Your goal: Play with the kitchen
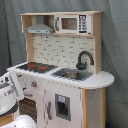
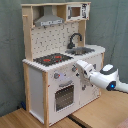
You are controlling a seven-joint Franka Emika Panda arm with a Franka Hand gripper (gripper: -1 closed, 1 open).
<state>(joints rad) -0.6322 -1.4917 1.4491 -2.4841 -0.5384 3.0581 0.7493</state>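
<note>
Kitchen front and centre: the large white and light-wood toy kitchen stands on the wooden desk before a grey curtain. In the second exterior view the white arm reaches in from the second exterior view's right, its end effector right at the front panel by the knobs, above the oven door. Finger spread: cannot tell.

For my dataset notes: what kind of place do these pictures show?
Probably a robot test setup indoors, not a real kitchen. A toy kitchen stands on a wooden table before a grey curtain, and a white robot arm reaches toward its front.
</note>
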